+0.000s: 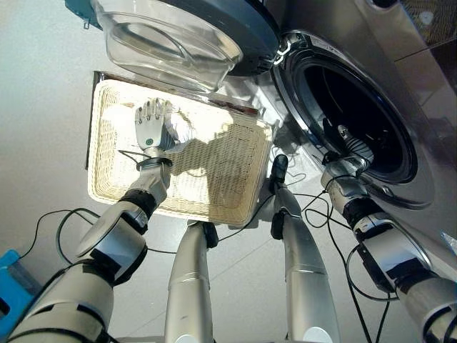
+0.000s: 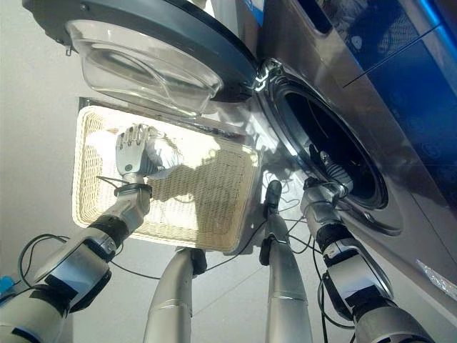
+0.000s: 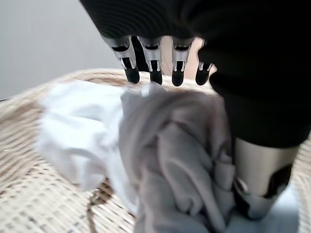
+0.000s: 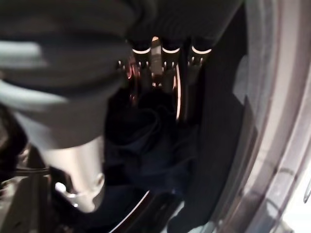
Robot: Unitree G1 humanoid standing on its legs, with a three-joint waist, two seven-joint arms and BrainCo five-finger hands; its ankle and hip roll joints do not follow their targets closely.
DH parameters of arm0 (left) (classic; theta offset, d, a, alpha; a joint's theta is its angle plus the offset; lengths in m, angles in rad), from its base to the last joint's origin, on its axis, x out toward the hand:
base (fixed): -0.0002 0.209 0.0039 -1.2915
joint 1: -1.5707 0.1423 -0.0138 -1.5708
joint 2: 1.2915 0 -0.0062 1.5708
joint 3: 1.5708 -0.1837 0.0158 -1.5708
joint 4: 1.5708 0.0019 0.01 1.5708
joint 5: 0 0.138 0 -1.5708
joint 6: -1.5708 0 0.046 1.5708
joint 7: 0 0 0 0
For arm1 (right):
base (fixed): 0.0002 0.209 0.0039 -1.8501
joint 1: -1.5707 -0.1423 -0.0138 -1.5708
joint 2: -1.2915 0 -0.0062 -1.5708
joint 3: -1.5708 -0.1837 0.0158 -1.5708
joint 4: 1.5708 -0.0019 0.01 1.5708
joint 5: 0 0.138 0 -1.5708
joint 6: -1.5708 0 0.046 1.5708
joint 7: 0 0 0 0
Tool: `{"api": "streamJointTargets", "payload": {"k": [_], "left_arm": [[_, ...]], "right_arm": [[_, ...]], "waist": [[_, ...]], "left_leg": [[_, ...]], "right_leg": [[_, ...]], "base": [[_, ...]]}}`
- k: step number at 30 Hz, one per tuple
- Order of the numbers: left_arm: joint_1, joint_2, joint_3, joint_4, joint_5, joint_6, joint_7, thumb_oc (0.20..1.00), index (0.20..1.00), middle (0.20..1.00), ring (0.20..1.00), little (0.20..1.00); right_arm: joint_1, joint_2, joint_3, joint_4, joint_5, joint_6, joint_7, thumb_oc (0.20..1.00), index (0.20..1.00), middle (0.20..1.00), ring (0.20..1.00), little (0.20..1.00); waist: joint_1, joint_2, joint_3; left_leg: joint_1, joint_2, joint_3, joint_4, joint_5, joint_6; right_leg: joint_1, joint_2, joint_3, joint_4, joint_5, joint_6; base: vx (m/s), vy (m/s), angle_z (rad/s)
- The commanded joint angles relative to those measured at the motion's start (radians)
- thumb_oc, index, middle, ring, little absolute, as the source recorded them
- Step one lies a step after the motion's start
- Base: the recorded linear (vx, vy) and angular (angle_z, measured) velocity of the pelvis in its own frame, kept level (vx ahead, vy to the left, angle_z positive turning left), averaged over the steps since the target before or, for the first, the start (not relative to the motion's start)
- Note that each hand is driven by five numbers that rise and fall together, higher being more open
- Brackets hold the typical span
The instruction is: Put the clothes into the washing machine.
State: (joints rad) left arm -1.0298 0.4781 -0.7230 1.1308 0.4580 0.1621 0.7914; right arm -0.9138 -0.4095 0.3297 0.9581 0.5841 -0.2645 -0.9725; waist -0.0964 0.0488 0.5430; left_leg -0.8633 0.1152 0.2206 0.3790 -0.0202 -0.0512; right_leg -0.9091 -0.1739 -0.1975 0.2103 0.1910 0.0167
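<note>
Clothes [image 3: 160,160], white and grey, lie bunched in the wicker basket [image 1: 214,186] on the floor, under the open washing machine door [image 1: 178,32]. Left robot hand [image 1: 153,125] is down in the basket, fingers [image 3: 153,63] spread over the bundle and thumb pressed against the grey cloth. Right robot hand [image 1: 348,143] reaches inside the washing machine drum [image 1: 371,107], with dark clothing [image 4: 146,145] lying in there just past its fingers; whether they grip it, cannot tell.
</note>
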Motion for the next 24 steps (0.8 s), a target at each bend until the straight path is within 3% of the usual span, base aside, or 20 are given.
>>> {"api": "streamJointTargets", "payload": {"k": [1, 5, 6, 9, 10, 19, 20, 21, 22, 24], "left_arm": [[-0.035, 0.032, -0.022, 0.051, 0.101, -0.014, -0.054, 1.0, 1.0, 1.0, 1.0, 1.0], [-0.049, 0.032, -0.067, 0.059, 0.149, -0.005, -0.121, 1.0, 1.0, 1.0, 1.0, 1.0], [-0.062, 0.027, -0.096, 0.081, 0.136, 0.011, -0.187, 1.0, 1.0, 1.0, 1.0, 1.0], [-0.068, 0.022, -0.113, 0.101, 0.09, 0.039, -0.261, 1.0, 1.0, 1.0, 1.0, 1.0], [-0.073, 0.013, -0.116, 0.123, 0.054, 0.076, -0.328, 1.0, 1.0, 1.0, 1.0, 1.0], [-0.074, -0.012, -0.117, 0.185, 0.027, 0.184, -0.532, 1.0, 1.0, 1.0, 1.0, 1.0], [-0.066, -0.015, -0.118, 0.196, 0.007, 0.189, -0.561, 0.438, 0.438, 0.438, 0.438, 0.438], [-0.066, -0.015, -0.118, 0.196, 0.007, 0.189, -0.561, 0.438, 0.438, 0.438, 0.438, 0.438], [-0.064, -0.017, -0.116, 0.201, -0.012, 0.175, -0.545, 0.2, 0.2, 0.2, 0.2, 0.2], [-0.064, -0.016, -0.111, 0.201, -0.015, 0.161, -0.541, 0.2, 0.2, 0.2, 0.2, 0.2]], "right_arm": [[0.017, -0.026, 0.017, -0.074, 0.024, -0.062, 0.004, 1.0, 1.0, 1.0, 1.0, 1.0], [0.026, -0.022, 0.021, -0.103, 0.026, -0.063, 0.001, 1.0, 1.0, 1.0, 1.0, 1.0], [0.022, -0.02, 0.02, -0.102, 0.039, -0.067, 0.007, 1.0, 1.0, 1.0, 1.0, 1.0], [0.019, -0.019, 0.019, -0.095, 0.041, -0.072, 0.008, 1.0, 1.0, 1.0, 1.0, 1.0], [0.014, -0.015, 0.02, -0.096, 0.053, -0.075, 0.013, 1.0, 1.0, 1.0, 1.0, 1.0], [-0.004, -0.005, 0.012, -0.108, 0.096, -0.082, 0.033, 1.0, 1.0, 1.0, 1.0, 1.0], [-0.006, -0.001, 0.008, -0.124, 0.094, -0.075, 0.023, 1.0, 1.0, 1.0, 1.0, 1.0], [-0.006, -0.001, 0.008, -0.124, 0.094, -0.075, 0.023, 1.0, 1.0, 1.0, 1.0, 1.0], [-0.01, 0.0, 0.009, -0.125, 0.096, -0.076, 0.018, 1.0, 1.0, 1.0, 1.0, 1.0], [-0.011, 0.002, 0.007, -0.127, 0.099, -0.076, 0.017, 1.0, 1.0, 1.0, 1.0, 1.0]], "waist": [[0.023, -0.01, -0.023], [0.015, -0.019, -0.023], [0.011, -0.023, -0.023], [0.008, -0.026, -0.023], [0.005, -0.031, -0.023], [0.002, -0.042, -0.023], [0.003, -0.041, -0.023], [0.003, -0.041, -0.023], [0.004, -0.04, -0.023], [0.004, -0.04, -0.023]], "left_leg": [[0.011, -0.033, 0.08, -0.132, 0.084, -0.068], [-0.001, -0.03, 0.083, -0.131, 0.088, -0.069], [-0.009, -0.028, 0.085, -0.13, 0.089, -0.07], [-0.016, -0.028, 0.084, -0.129, 0.09, -0.07], [-0.028, -0.027, 0.081, -0.123, 0.09, -0.068], [-0.046, -0.029, 0.076, -0.12, 0.094, -0.065], [-0.048, -0.032, 0.072, -0.116, 0.094, -0.064], [-0.048, -0.032, 0.072, -0.116, 0.094, -0.064], [-0.047, -0.031, 0.072, -0.118, 0.095, -0.064], [-0.045, -0.031, 0.072, -0.117, 0.095, -0.064]], "right_leg": [[-0.021, 0.031, -0.022, 0.136, -0.118, 0.118], [-0.029, 0.034, -0.02, 0.13, -0.113, 0.118], [-0.034, 0.036, -0.018, 0.126, -0.109, 0.12], [-0.039, 0.038, -0.017, 0.123, -0.104, 0.121], [-0.048, 0.04, -0.014, 0.125, -0.1, 0.122], [-0.058, 0.047, -0.015, 0.117, -0.091, 0.12], [-0.059, 0.049, -0.013, 0.117, -0.09, 0.12], [-0.059, 0.049, -0.013, 0.117, -0.09, 0.12], [-0.057, 0.048, -0.014, 0.118, -0.09, 0.12], [-0.056, 0.048, -0.014, 0.12, -0.092, 0.119]], "base": [[0.0, 0.0, 0.0], [0.0, 0.0, 0.0], [0.0, 0.0, 0.0], [0.0, 0.0, 0.0], [0.0, 0.0, 0.0], [0.0, -0.005, -0.01], [0.0, 0.0, 0.0], [0.0, -0.019, -0.03], [0.0, 0.0, 0.0], [-0.01, -0.006, -0.04]]}}
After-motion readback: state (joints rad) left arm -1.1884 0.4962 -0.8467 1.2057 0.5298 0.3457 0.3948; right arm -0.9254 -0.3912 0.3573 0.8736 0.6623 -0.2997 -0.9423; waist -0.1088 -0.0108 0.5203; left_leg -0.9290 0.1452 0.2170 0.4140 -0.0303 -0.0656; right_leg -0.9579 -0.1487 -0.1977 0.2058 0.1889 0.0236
